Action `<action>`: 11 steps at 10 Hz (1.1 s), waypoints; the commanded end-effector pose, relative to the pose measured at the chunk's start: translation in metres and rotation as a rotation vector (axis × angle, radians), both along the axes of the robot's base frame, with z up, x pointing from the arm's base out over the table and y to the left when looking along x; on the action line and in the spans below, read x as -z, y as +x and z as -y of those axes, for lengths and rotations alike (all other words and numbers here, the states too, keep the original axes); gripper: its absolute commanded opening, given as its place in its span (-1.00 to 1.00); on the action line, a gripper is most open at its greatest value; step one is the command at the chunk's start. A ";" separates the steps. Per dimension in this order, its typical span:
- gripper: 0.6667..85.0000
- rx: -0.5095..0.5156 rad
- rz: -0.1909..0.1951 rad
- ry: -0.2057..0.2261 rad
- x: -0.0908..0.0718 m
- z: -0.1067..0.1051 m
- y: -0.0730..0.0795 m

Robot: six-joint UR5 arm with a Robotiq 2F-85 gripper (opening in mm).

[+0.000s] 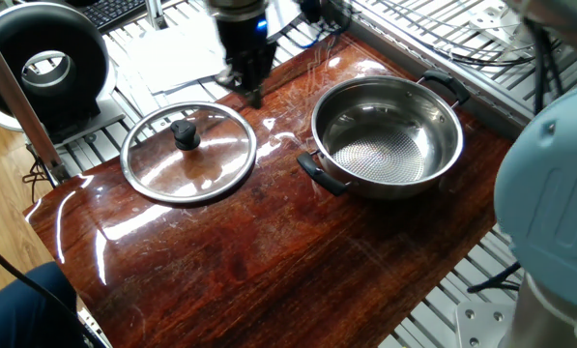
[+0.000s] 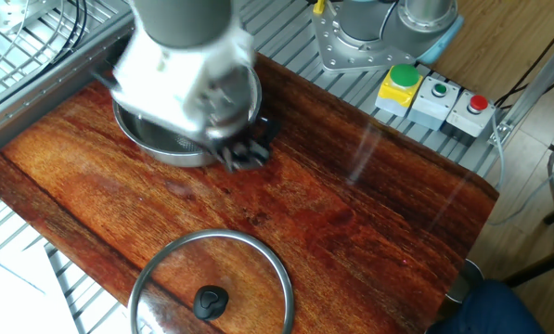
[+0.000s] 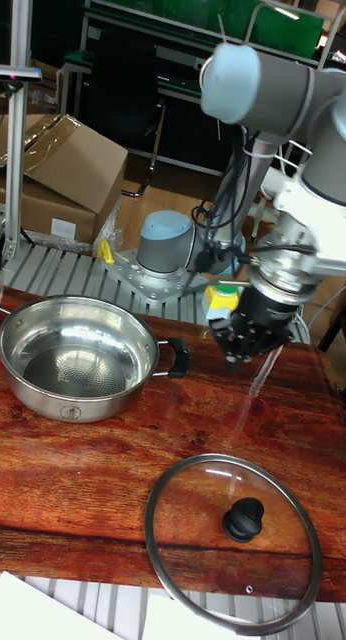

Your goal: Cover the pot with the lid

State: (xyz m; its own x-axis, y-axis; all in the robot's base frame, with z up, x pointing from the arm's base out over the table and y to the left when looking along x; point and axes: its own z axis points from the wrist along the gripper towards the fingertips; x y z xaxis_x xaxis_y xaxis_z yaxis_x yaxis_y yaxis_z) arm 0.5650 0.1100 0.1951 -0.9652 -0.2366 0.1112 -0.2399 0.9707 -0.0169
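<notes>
Your tall fixed view shows the gripper [image 3: 236, 358] sharply, empty above the board between pot [image 3: 77, 370] and lid [image 3: 233, 541]; finger spread unclear; elsewhere it blurs

The arm reaches in from above, its wrist pointing straight down. The gripper [image 3: 236, 357] hangs in the air, holding nothing, its black fingers [image 3: 229, 352] aimed downward. Motion blur hides how far apart they stand.

Glossy dark wooden table [image 1: 269, 261], pot [image 1: 389, 135] and lid [image 1: 189, 152] resting apart
</notes>
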 end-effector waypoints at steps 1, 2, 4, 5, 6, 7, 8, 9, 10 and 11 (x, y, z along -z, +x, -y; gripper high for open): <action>-0.98 -0.003 0.017 -0.010 0.000 -0.015 0.006; -0.98 0.012 0.021 -0.023 0.000 -0.012 0.007; -0.98 0.005 0.082 0.056 0.002 -0.032 0.023; -0.98 -0.007 0.117 0.061 0.002 -0.033 0.032; -0.98 -0.006 0.154 0.091 0.001 -0.041 0.042; -0.98 0.009 0.192 0.122 0.000 -0.049 0.052; -0.98 0.018 0.224 0.111 -0.001 -0.046 0.060; -0.98 0.022 0.246 0.098 -0.001 -0.043 0.066; -0.98 0.020 0.243 0.104 -0.001 -0.044 0.065; -0.98 -0.009 0.235 0.106 -0.001 -0.046 0.066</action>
State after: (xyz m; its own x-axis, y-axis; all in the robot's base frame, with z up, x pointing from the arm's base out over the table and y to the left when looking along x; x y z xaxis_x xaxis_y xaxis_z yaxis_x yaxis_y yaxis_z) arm 0.6213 0.1500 0.1936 -0.9667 -0.2319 -0.1079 -0.2349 0.9719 0.0153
